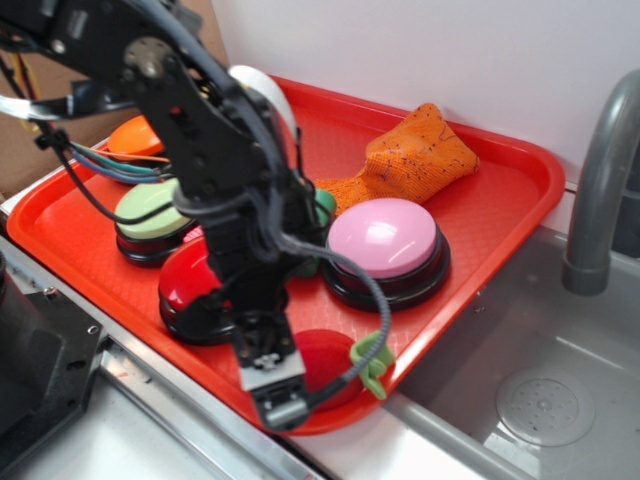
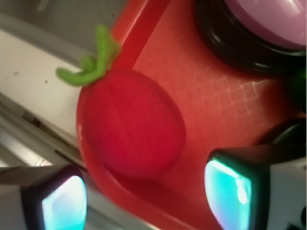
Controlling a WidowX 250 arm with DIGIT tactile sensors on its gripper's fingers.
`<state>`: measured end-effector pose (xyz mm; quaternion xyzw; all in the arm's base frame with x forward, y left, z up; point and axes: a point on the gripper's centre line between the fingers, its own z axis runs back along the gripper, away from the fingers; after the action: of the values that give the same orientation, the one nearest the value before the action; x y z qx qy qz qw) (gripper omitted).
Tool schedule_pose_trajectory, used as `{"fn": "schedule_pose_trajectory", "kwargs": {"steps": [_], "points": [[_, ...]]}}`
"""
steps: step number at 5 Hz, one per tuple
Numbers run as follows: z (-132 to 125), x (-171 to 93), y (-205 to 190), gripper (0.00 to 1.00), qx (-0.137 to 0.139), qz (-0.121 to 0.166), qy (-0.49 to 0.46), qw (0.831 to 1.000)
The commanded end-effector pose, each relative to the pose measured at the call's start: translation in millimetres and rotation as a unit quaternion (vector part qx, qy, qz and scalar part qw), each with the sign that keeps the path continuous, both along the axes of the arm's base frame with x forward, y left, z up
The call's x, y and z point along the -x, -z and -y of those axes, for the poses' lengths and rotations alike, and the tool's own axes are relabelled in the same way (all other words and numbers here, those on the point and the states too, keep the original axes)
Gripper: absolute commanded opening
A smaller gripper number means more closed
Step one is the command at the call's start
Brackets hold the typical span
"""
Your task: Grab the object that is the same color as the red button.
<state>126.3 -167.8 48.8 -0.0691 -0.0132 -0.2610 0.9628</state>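
Wrist view only: fingers (image 2: 146,199) spread apart, holding nothing, two glowing teal pads (image 2: 64,203) either side of the frame bottom, red toy fruit (image 2: 132,124) lying between and just beyond them, not touched. It sits in the tray's (image 2: 206,115) near corner against the rim, green leaf tab (image 2: 93,62) sticking out over the rim toward the grey metal outside. Exterior view shows what wrist misses: whole red tray (image 1: 500,200), the black arm (image 1: 210,150) reaching down over the front edge, and the fruit (image 1: 325,365) half hidden behind the wrist, leaf tab (image 1: 370,360) at the tray's near rim. Fingers themselves not readable in exterior, blocked by arm. Counts: four dome buttons on black bases, red button (image 1: 185,285) near the front edge just beside the fruit and partly under the arm, pink button (image 1: 385,245) mid-tray, light green button (image 1: 150,215) behind the red one, orange button (image 1: 135,135) at the far left edge. One orange knitted cloth (image 1: 415,155) at the back of the tray. One white rounded object (image 1: 265,95) behind the arm, cannot tell what. One small dark green thing (image 1: 322,212) beside the pink button, mostly hidden. Surface: tray sits on a white counter beside a grey sink (image 1: 540,390), drain at right, grey faucet (image 1: 600,180) at right edge, white wall (image 1: 400,50) behind, brown cardboard (image 1: 20,140) at left.
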Motion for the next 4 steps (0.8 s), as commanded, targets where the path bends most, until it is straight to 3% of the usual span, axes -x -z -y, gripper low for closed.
{"fn": "schedule_pose_trajectory", "kwargs": {"steps": [1,3,4], "points": [[9.8,-6.5,3.9,0.0,0.011,0.004,-0.01,1.0],[4.3,-8.9,-5.7,0.0,0.012,-0.009,-0.045,0.999],[-11.3,-15.3,-42.2,0.0,0.016,0.01,-0.1,0.995]]}}
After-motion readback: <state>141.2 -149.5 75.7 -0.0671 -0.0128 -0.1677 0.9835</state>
